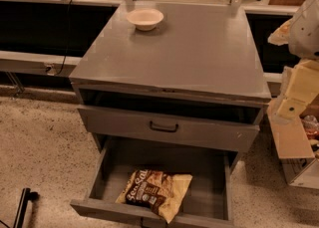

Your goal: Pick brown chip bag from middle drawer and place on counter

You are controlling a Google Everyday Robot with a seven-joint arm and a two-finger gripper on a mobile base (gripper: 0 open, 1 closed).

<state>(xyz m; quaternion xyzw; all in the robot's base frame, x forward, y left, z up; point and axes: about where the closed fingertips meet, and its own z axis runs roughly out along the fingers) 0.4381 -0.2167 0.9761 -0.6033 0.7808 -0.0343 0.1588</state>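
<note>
The brown chip bag (pixel 155 190) lies flat on the floor of the middle drawer (pixel 202 172), which is pulled wide open at the bottom of the grey cabinet. The bag sits near the drawer's front panel, left of centre, with a cream end pointing forward. The counter (pixel 194 53) is the cabinet's flat grey top above it. My gripper (pixel 292 106) hangs on the cream arm at the right edge of the view, beside the cabinet's right side, higher than the upper drawer and well above and right of the bag. It holds nothing that I can see.
A small cream bowl (pixel 145 19) stands at the back left of the counter. A shallower drawer front with a dark handle (pixel 164 128) is slightly out above the open drawer. A pale ledge with dark panels (pixel 35 23) runs behind. A box (pixel 299 167) stands at right.
</note>
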